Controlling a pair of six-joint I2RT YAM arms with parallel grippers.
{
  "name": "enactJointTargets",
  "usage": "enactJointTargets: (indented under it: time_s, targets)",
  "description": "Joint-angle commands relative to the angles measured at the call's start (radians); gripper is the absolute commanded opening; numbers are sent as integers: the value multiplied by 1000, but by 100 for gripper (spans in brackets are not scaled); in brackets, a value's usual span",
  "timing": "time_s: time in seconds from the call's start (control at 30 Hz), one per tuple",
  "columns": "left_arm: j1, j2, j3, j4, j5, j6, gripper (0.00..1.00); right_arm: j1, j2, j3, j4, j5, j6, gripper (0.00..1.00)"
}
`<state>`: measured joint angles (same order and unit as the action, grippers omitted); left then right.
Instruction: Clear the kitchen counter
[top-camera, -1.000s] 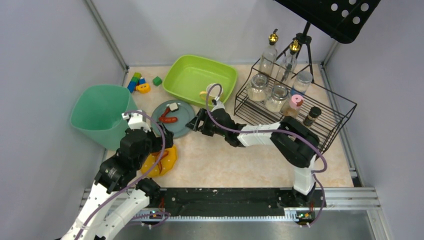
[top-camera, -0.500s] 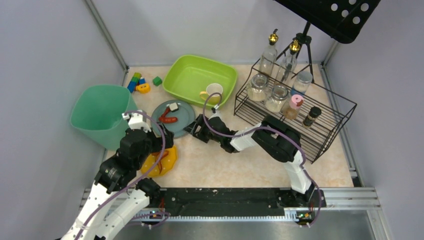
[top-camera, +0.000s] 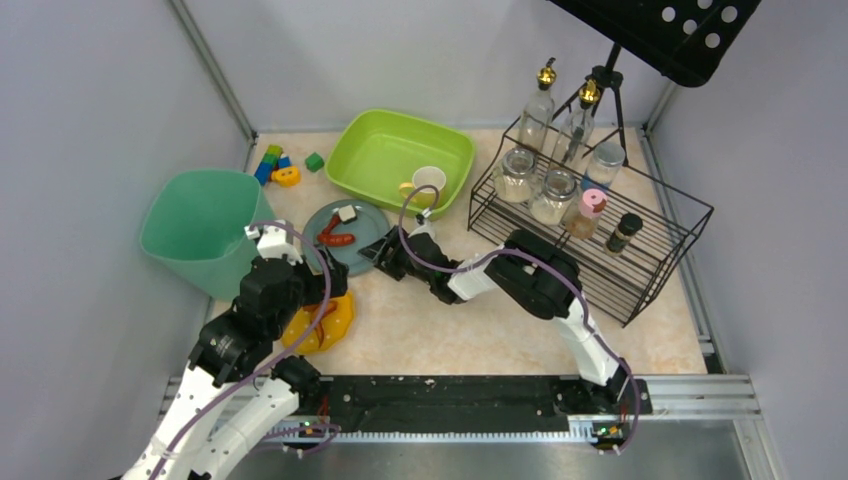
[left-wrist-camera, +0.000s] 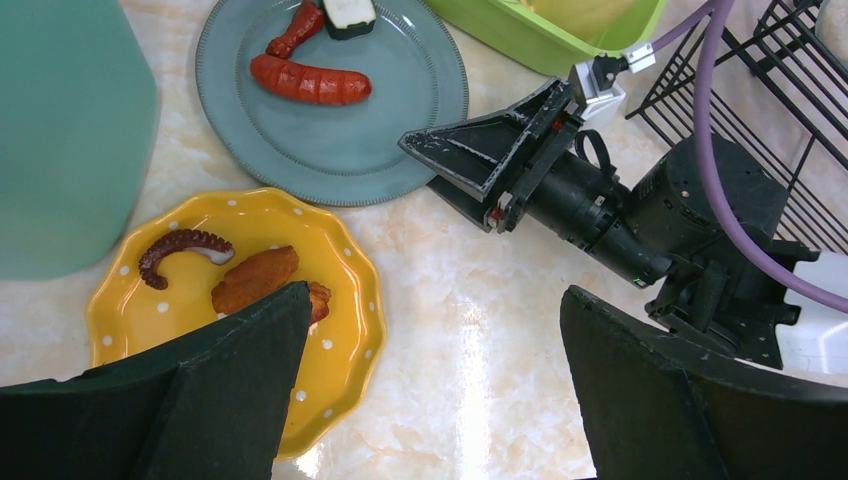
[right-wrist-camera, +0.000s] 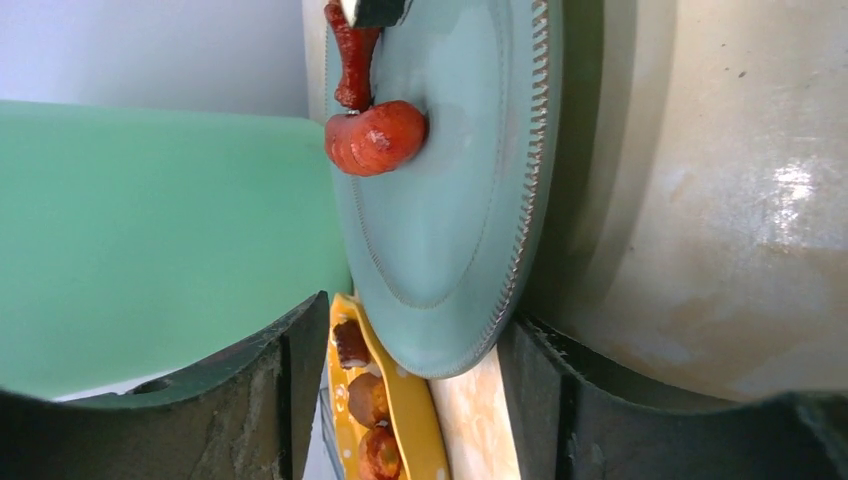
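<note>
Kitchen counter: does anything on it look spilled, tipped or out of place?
Nothing is spilled or tipped. The one oddity: coloured toy blocks in the far left corner of the kitchen counter, which do not belong in a kitchen.

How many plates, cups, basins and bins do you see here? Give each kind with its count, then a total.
Plates: 2 (blue plate, yellow plate)
Cup: 1
Basin: 1
Bin: 1
Total: 5

Bright, even light — glare on kitchen counter (left-wrist-camera: 452, 300)
</note>
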<state>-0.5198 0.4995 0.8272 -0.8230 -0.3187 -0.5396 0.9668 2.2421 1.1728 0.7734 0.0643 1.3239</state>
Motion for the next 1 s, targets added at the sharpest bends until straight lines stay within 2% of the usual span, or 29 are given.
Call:
enactJointTargets:
  time_s: [0.0,0.37,0.47,0.53,0.6,0.97]
  targets:
    - [3,-4,-9,39,7,12,99,16,61,24,-57,32,0,58]
    - [3,3,-9,39,7,12,99,13,84,-12,-6,40,23,27]
    - [3,5,-10,39,5,12,99,10,78,-39,12,46,29,15]
    - [3,6,-9,39,3,12,99,7,74,-61,32,48,35,11]
    - [3,7,-9,38,4,12,99,4,67,-83,51,51,42,1]
    - [3,17,-9,35,-2,9,99,-2,-38,-311,191,74,59,0]
